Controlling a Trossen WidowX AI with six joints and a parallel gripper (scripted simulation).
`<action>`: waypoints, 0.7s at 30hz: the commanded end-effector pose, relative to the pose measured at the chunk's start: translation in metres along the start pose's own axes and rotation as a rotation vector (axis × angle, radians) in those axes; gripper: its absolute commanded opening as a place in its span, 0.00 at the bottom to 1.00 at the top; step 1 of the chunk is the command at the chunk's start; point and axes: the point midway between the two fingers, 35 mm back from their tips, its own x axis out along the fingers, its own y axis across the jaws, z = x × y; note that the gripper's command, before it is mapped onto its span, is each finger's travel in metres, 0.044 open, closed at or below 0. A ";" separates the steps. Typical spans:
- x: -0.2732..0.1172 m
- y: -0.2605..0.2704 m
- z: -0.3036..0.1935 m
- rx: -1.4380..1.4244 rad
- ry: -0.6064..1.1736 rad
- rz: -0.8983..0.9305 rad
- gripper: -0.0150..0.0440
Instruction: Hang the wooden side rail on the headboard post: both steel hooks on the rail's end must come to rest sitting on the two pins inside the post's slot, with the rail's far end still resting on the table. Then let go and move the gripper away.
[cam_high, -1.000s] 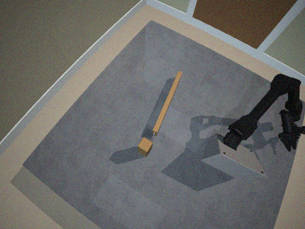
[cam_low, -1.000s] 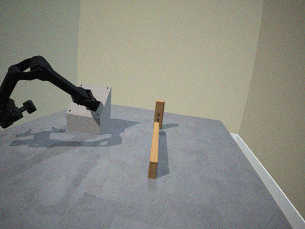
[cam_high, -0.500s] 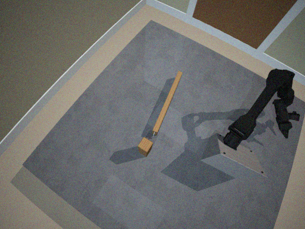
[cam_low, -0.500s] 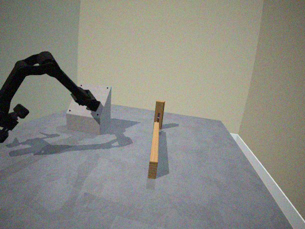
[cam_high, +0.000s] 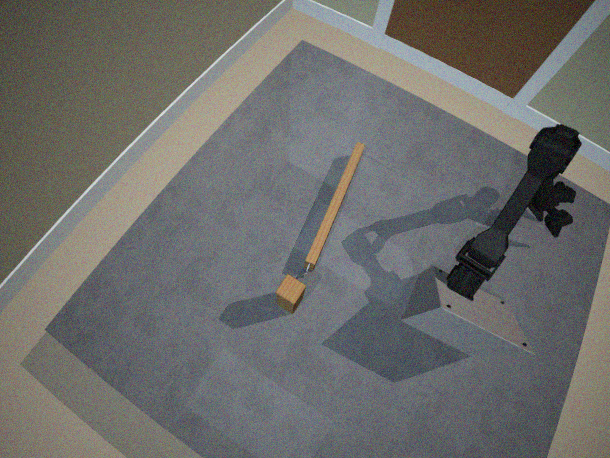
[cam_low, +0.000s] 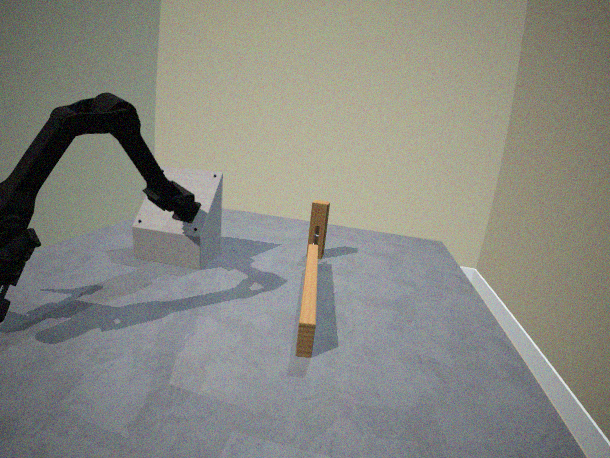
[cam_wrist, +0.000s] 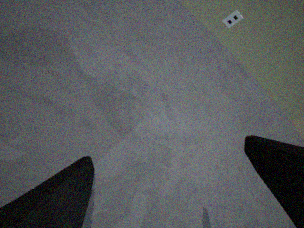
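Observation:
The wooden side rail (cam_high: 335, 205) (cam_low: 310, 290) stands on its narrow edge, with its end away from the post at the table top. Its other end points at the upright headboard post (cam_high: 291, 294) (cam_low: 320, 215), a short gap apart. Bright metal (cam_high: 308, 269) shows at that end, and metal shows in the post's slot (cam_low: 317, 234). Whether both hooks sit on the pins is too small to tell. My gripper (cam_high: 566, 206) (cam_wrist: 171, 154) is open and empty, well away from rail and post, at the right in the top view and partly cut off at the left in the exterior view.
A pale sloped block (cam_high: 492, 312) (cam_low: 170, 245) carries the arm's base. The arm (cam_high: 517, 205) (cam_low: 95, 122) bends over from it, away from the rail. The grey table top (cam_high: 200, 225) (cam_low: 425, 325) ends at a far edge in the wrist view, with an outlet (cam_wrist: 232, 19) beyond.

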 end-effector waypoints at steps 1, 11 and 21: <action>-0.025 0.029 0.000 -0.075 -0.023 0.123 1.00; -0.106 0.104 -0.029 -0.305 -0.073 0.452 1.00; -0.190 0.157 -0.093 -0.453 -0.051 0.764 1.00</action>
